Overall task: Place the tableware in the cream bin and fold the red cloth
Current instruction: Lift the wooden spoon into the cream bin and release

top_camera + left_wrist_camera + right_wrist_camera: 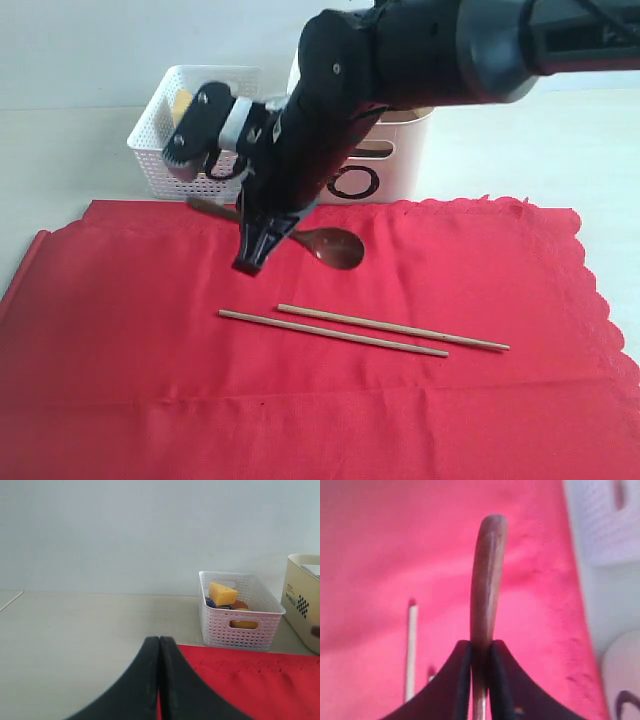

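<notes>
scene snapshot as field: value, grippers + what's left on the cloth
right gripper: shut on the wooden spoon, at its handle
left gripper: shut, holding nothing
chopsticks: two, side by side on the red cloth, untouched
red cloth state: spread flat, not folded
cream bin: behind the cloth, contents not visible
white basket: left of the bin, holds a cheese wedge and other food

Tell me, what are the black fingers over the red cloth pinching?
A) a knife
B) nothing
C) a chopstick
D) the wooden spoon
D: the right wrist view shows the fingers closed on the handle of the wooden spoon, while both chopsticks lie free.
</notes>
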Available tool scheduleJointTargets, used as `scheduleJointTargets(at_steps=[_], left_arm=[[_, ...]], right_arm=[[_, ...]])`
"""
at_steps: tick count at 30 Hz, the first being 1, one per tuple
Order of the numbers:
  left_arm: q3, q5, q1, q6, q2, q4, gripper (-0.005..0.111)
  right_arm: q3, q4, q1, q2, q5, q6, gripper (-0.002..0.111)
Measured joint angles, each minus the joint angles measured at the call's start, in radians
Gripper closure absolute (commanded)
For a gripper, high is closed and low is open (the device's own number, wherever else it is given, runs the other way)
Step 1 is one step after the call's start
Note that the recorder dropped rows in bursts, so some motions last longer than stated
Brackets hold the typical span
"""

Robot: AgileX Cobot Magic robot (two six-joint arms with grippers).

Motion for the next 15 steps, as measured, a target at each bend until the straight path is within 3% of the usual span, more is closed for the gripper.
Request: scheduleJointTargets(at_steps=[15], left_arm=[[0.0, 0.0, 0.0, 0.0, 0.0, 0.0, 0.105]], right_arm=[[0.0, -0.008, -0.217, -0.083, -0.654, 0.329, 0.107]])
